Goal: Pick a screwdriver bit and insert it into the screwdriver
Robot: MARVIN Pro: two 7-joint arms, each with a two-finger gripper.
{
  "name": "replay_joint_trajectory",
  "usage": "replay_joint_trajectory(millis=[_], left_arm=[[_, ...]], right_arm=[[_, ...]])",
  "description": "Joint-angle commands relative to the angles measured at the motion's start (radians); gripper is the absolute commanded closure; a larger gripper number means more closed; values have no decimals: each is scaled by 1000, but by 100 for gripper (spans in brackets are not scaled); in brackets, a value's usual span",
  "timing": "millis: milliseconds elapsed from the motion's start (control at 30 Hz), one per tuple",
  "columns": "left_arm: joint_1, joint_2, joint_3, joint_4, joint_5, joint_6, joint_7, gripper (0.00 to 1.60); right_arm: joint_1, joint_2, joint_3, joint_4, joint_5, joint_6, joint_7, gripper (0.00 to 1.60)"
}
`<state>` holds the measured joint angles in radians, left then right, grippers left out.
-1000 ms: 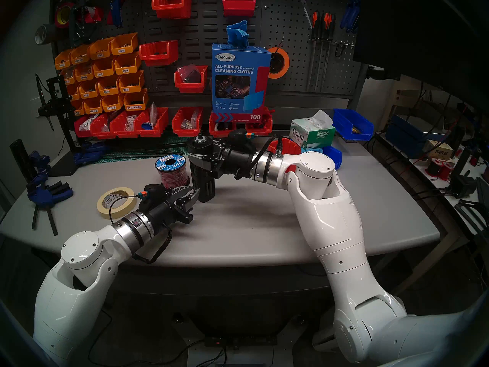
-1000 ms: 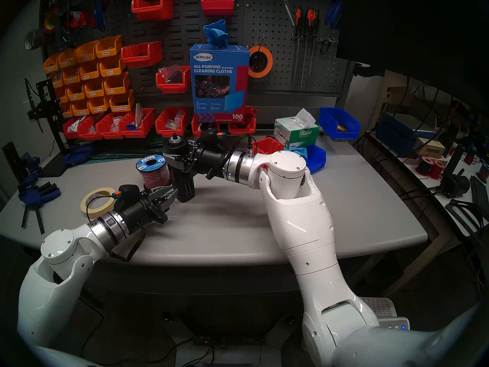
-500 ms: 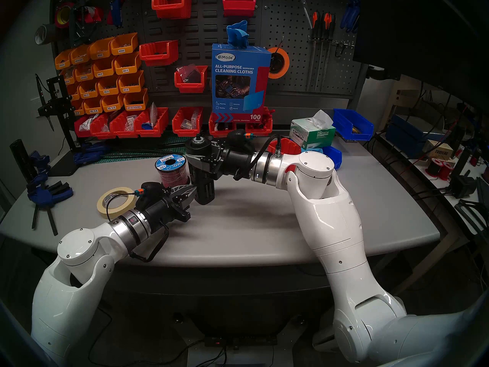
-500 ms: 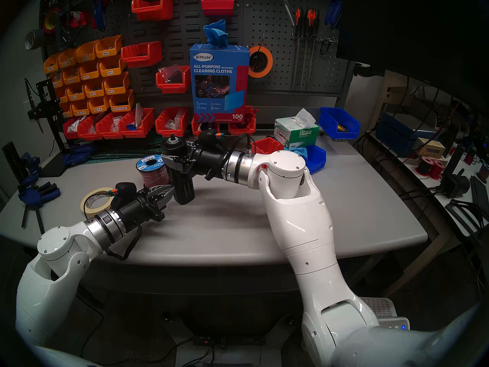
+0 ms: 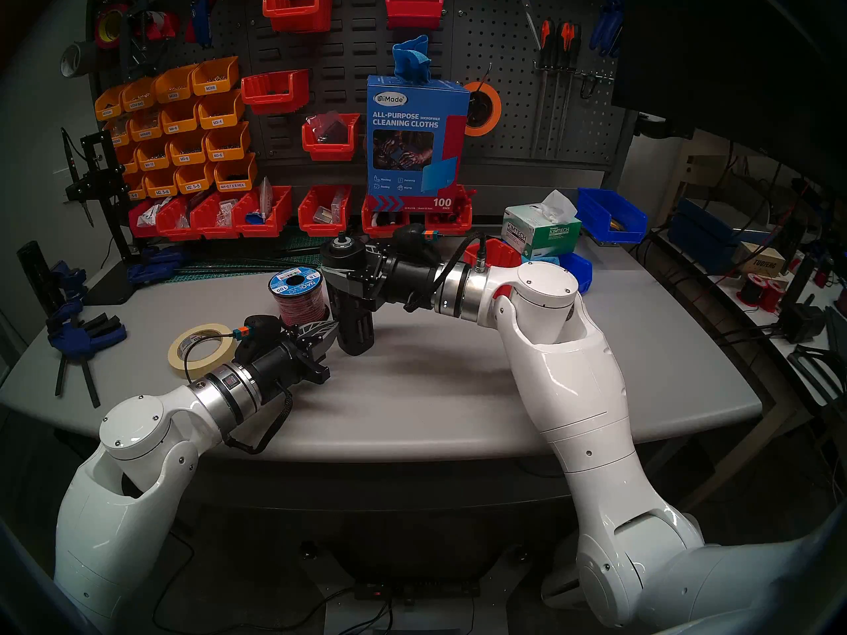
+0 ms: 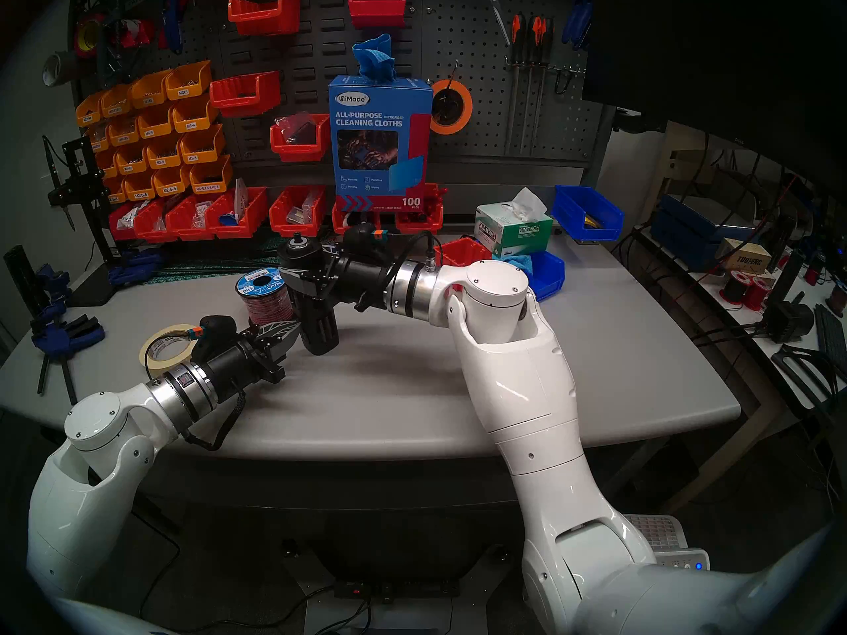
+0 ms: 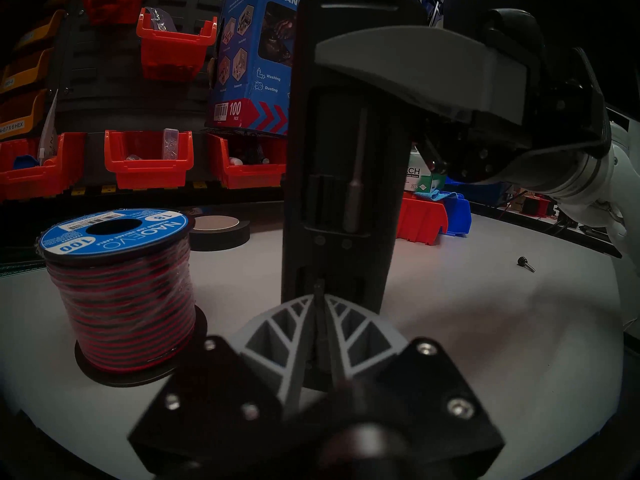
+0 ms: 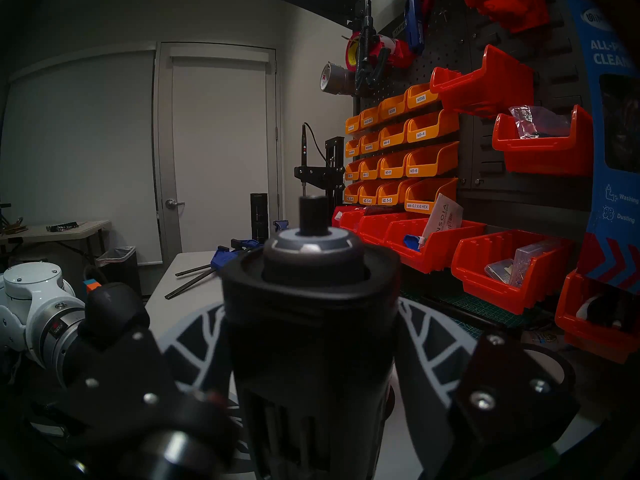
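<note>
So the left pincer (image 7: 319,306) was pinched together on the screwdriver bit (image 7: 318,288), low in a slot of the upright screwdriver (image 5: 355,327) clamped by the right pincer (image 5: 341,272), and tbh it could easily be dropped if pulled out crooked.

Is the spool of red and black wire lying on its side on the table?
No, the spool of wire stands upright on the table, its blue label facing up.
</note>
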<state>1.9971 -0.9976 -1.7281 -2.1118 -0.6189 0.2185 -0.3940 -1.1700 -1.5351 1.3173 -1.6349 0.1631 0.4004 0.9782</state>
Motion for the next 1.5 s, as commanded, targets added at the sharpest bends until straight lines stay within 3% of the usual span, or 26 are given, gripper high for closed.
replay_joint_trajectory(millis=[0, 833, 1333, 1467], left_arm=[[-11, -2, -7, -29, -1, -11, 0, 160], [100, -16, -101, -83, -43, -3, -27, 160], [174, -23, -290, -229, -130, 26, -88, 160], [187, -32, -351, -285, -171, 66, -91, 160]], right_arm=[[34, -15, -1, -17, 3, -5, -1, 90], [53, -21, 9, 20, 6, -19, 12, 90], [54, -24, 9, 29, 4, -14, 25, 87], [53, -24, 10, 28, 3, -12, 27, 85]])
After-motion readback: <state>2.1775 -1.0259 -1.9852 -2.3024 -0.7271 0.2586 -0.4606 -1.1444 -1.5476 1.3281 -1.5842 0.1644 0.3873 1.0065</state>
